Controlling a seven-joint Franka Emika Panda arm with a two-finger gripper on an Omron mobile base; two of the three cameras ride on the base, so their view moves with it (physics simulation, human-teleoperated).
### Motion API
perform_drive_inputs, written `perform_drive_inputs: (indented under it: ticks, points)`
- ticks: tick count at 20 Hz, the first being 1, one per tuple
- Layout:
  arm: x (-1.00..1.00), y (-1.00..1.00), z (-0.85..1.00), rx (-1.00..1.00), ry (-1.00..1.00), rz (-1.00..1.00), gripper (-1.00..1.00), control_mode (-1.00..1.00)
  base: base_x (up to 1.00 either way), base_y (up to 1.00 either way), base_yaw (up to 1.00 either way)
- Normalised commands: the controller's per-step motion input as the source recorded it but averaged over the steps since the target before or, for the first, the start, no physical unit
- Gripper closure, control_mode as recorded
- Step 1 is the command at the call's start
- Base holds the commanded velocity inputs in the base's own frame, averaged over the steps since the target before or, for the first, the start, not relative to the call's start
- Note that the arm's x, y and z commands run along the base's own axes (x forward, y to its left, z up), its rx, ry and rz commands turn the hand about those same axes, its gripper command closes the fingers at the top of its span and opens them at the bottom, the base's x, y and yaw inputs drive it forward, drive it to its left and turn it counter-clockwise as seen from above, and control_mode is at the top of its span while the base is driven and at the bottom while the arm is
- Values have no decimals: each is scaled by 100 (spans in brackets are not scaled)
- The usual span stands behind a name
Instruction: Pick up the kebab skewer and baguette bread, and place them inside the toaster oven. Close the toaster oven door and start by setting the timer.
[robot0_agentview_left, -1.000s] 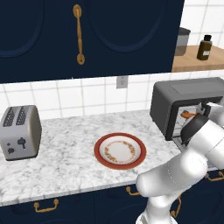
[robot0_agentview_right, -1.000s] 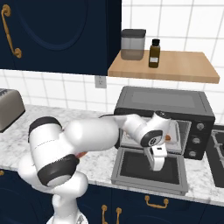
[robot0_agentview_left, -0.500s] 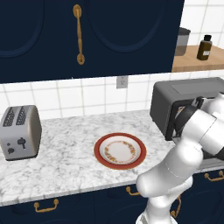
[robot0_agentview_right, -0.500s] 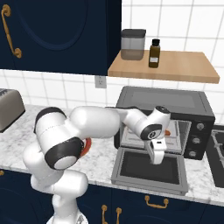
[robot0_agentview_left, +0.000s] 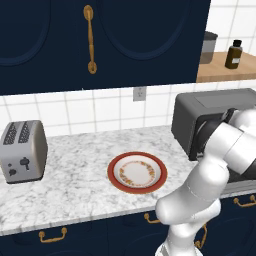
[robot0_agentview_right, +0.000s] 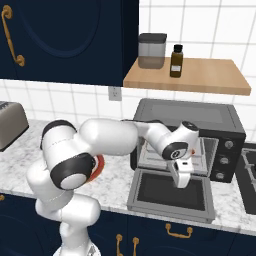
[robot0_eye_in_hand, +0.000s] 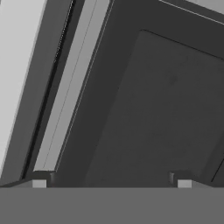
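A: Where is the toaster oven (robot0_agentview_right: 187, 142)?

B: At the right end of the marble bench (robot0_agentview_left: 75, 170), against the tiled wall and under the wooden shelf (robot0_agentview_right: 187, 76). It is a wide box; its long axis runs along the wall and its mouth faces out over the bench edge.

A: And the toaster oven door (robot0_agentview_right: 172, 194)?

B: Dropped fully open. It lies about flat, hinged at the oven's lower front, its far edge pointing away from the wall and reaching about to the bench edge. The hand view looks down on the dark inner glass panel, with a paler strip of the door's frame running beside it.

A: The gripper (robot0_agentview_right: 181, 176)?

B: It hangs just above the open door, in front of the oven mouth, pointing downward. The jaws stand wide apart with nothing between them; both fingertips (robot0_eye_in_hand: 39, 183) sit at the 2 bottom corners of the hand view.

A: The food?

B: I cannot make out the skewer or the bread. A rack shows inside the oven cavity, but what lies on it is too small to tell.

A: Anything else on the bench?

B: A red-rimmed plate (robot0_agentview_left: 137, 172) near the middle, bare, and a silver 2-slot toaster (robot0_agentview_left: 22, 151) at the left. On the shelf stand a grey canister (robot0_agentview_right: 152, 50) and a dark bottle (robot0_agentview_right: 176, 61), close together.
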Motion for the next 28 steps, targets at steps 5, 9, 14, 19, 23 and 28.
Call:
perform_drive_inputs:
  ticks: [5, 9, 14, 19, 23, 28]
  points:
    - [-76, 0, 0, 0, -11, 0, -100, -100, 0, 0, 0]
    - [-100, 0, 15, 0, -6, 22, -100, -100, 0, 0, 0]
    - [-100, 0, 4, -8, 0, 58, -100, -100, 0, 0, 0]
    - [-67, 0, -16, -15, 0, 72, -100, -100, 0, 0, 0]
    - [-18, 0, -61, -11, 0, 65, -100, -100, 0, 0, 0]
    - [1, 37, -55, 2, -3, 42, -100, -100, 0, 0, 0]
